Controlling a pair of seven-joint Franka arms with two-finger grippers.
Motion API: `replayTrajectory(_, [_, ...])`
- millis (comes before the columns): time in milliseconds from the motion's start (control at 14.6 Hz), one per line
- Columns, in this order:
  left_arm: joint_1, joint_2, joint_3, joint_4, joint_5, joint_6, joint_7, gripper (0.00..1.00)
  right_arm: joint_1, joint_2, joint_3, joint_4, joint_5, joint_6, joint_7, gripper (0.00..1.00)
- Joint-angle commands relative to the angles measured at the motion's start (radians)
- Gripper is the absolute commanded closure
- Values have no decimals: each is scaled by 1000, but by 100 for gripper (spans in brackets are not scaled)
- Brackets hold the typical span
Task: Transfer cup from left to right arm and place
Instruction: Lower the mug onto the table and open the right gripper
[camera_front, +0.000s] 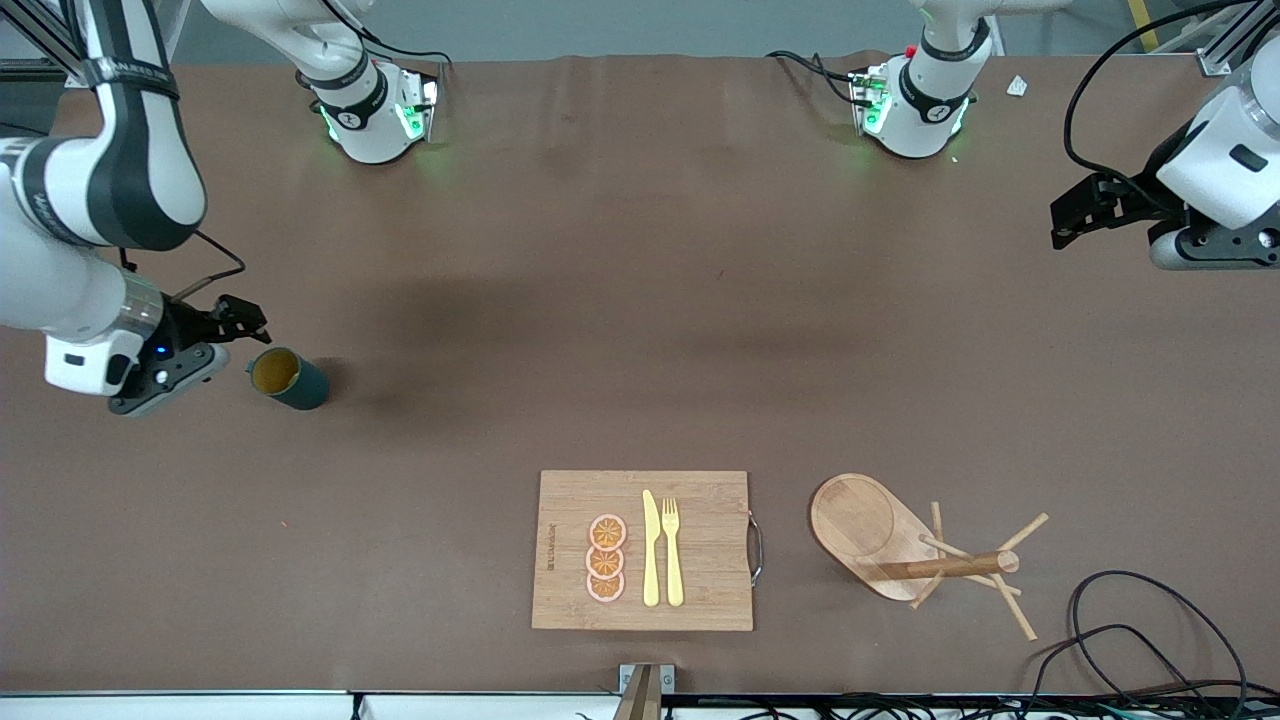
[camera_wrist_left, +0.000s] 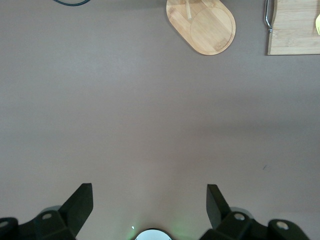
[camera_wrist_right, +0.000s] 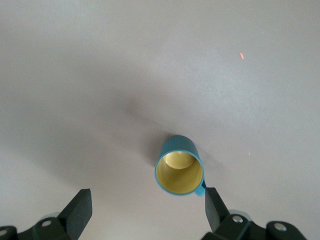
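Note:
The cup (camera_front: 287, 378), a small dark teal mug with a tan-yellow inside, stands upright on the brown table toward the right arm's end. In the right wrist view the cup (camera_wrist_right: 179, 172) sits just past the fingertips, its handle close to one finger (camera_wrist_right: 212, 200) but not held. My right gripper (camera_front: 240, 322) (camera_wrist_right: 146, 197) is open and empty, well above the table. My left gripper (camera_front: 1078, 215) (camera_wrist_left: 149, 192) is open and empty, up over bare table at the left arm's end, and it waits.
A wooden cutting board (camera_front: 700, 500) with orange slices (camera_front: 606, 558), a yellow knife and a fork lies near the front camera. A wooden mug rack (camera_front: 862, 520) with pegs stands beside it; both show in the left wrist view (camera_wrist_left: 210, 30). Cables (camera_front: 1150, 640) lie at the near corner.

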Motion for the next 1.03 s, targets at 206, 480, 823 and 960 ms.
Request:
replayTrajectory(206, [4, -15, -4, 0, -3, -12, 3, 0, -46, -43, 11, 101, 36, -190, 202, 0])
replayTrajectory(480, [5, -13, -4, 0, -3, -12, 12, 0, -29, -55, 16, 238, -28, -330, 271, 0])
replayTrajectory(823, [5, -13, -4, 0, -3, -12, 12, 0, -18, -53, 15, 335, -54, -393, 356, 0])
replayTrajectory(960, [4, -13, -4, 0, -3, -12, 12, 0, -15, -58, 16, 339, -53, -396, 429, 0])
